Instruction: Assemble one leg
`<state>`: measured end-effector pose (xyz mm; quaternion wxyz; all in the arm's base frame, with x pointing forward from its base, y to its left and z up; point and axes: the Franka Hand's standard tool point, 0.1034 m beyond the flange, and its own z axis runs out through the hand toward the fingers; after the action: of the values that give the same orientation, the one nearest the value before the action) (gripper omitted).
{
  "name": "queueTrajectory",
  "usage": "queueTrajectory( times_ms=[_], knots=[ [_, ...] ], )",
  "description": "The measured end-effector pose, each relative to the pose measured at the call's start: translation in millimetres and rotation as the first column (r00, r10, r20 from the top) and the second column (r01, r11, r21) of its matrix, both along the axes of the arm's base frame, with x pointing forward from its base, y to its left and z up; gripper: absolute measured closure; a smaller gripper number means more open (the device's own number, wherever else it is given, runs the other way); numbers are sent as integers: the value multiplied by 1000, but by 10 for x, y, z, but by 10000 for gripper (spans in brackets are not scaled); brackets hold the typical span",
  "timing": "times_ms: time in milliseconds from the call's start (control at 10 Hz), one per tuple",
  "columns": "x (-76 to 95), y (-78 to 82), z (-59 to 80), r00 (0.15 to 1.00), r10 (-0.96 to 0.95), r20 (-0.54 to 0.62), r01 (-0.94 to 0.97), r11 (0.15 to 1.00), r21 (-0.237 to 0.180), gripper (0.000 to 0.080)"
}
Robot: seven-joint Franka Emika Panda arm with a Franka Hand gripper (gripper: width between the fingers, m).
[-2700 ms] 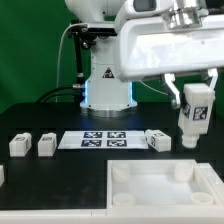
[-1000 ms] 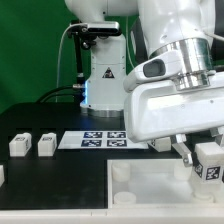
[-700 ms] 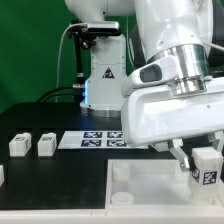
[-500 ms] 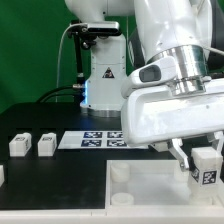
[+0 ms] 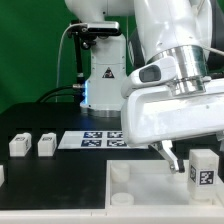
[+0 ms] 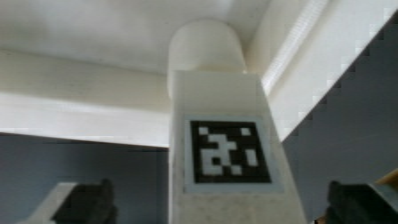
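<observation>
A leg [image 5: 203,168], a small white square post with a black-and-white tag on its face, stands upright at the right end of the large white tray [image 5: 150,203], apparently in a corner socket. My gripper [image 5: 198,160] is open around it, one finger [image 5: 170,158] showing clear of its left side in the exterior view. The other finger is hidden. In the wrist view the leg [image 6: 222,130] rises between the two dark fingers [image 6: 80,203], with a gap on each side of the gripper [image 6: 222,207].
Two loose legs [image 5: 19,145] [image 5: 46,145] lie on the black table at the exterior view's left, and a third shows at the edge [image 5: 2,175]. The marker board [image 5: 98,139] lies behind the tray. The robot base [image 5: 105,90] stands at the back.
The gripper carried the leg down onto the tray's right end, then opened. The leg now stands free and the fingers are apart from it.
</observation>
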<state>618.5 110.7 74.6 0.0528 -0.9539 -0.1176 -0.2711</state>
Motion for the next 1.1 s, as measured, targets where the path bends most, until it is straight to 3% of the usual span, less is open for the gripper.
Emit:
queueTrajectory(
  times_ms=[800, 1000, 1100],
  knots=[
    [2, 2, 1, 1000, -1, -1, 1, 1000, 1, 150],
    [55, 112, 160, 992, -35, -120, 38, 999, 23, 150],
    [140, 122, 226, 988, -34, -148, 37, 999, 14, 150]
  ],
)
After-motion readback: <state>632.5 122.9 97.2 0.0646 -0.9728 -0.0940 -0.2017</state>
